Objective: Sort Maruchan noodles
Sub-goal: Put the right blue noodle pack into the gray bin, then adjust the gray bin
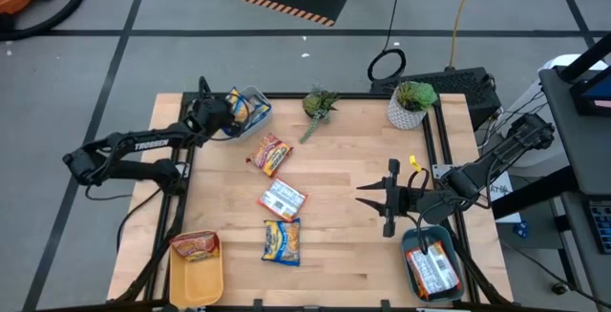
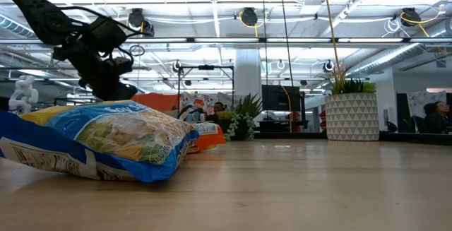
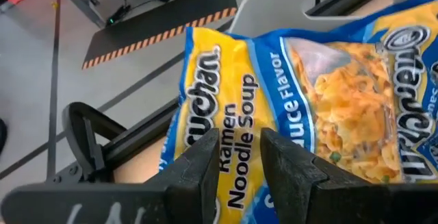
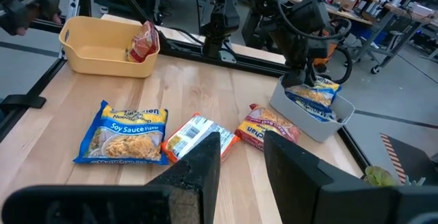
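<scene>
Left gripper (image 1: 232,112) over grey plastic bin (image 1: 256,95) at 11 o'clock, fingers slightly parted, holding a blue-and-yellow packet.
I see right gripper (image 1: 368,197) slightly parted, empty, at 3 o'clock.

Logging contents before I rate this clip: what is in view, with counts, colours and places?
loose noodle packets: three, mid-table; blue-and-yellow, white, red-orange
grey bin: one, far left corner, holding blue-and-yellow packets, apparently two
yellow bin: one, near left corner, holding one red-orange packet
teal bin: one, near right corner, holding white-and-red packets, count unclear
potted plants: two, far edge; small green, white pot
table: one, light wood
left gripper: gripping a blue-and-yellow packet, over the grey bin
right gripper: open, empty, above the table beside the teal bin
</scene>
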Robot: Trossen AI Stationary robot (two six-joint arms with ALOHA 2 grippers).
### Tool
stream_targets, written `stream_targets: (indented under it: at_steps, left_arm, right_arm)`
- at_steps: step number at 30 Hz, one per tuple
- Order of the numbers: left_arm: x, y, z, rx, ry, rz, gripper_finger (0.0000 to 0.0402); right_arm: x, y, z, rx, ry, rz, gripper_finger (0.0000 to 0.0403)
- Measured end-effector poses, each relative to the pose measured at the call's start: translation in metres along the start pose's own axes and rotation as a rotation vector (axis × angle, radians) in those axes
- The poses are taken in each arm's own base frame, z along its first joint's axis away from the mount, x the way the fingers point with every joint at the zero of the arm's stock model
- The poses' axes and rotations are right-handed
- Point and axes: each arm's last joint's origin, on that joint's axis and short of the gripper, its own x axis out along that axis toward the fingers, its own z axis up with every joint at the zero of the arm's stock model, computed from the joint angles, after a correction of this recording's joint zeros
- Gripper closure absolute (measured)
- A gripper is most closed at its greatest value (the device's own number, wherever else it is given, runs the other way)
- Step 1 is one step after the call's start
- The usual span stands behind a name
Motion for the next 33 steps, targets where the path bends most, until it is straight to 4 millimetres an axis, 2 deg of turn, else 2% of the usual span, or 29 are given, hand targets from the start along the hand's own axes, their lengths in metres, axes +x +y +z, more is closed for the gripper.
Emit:
stream_targets:
  at_steps: [4,9,16,21,33]
  left_arm:
    - [-0.008,0.002,0.004,-0.008,-0.033,0.003,0.0289]
    - [-0.032,0.002,0.014,-0.080,-0.146,-0.043,0.0289]
    - [-0.073,-0.010,0.021,-0.154,-0.293,-0.242,0.0289]
    - [-0.096,-0.019,0.023,-0.170,-0.370,-0.369,0.0289]
    - [-0.119,-0.044,0.013,-0.069,-0.371,-0.569,0.0289]
  right_arm:
    - [0.000,0.000,-0.002,0.001,0.013,-0.001,0.0293]
    - [0.001,0.000,-0.004,0.014,0.018,-0.004,0.0293]
    - [0.008,-0.004,-0.010,0.061,0.026,-0.034,0.0293]
    - [0.018,-0.009,-0.012,0.147,-0.061,-0.071,0.0293]
    - [0.045,-0.023,-0.028,0.282,-0.234,-0.166,0.0293]
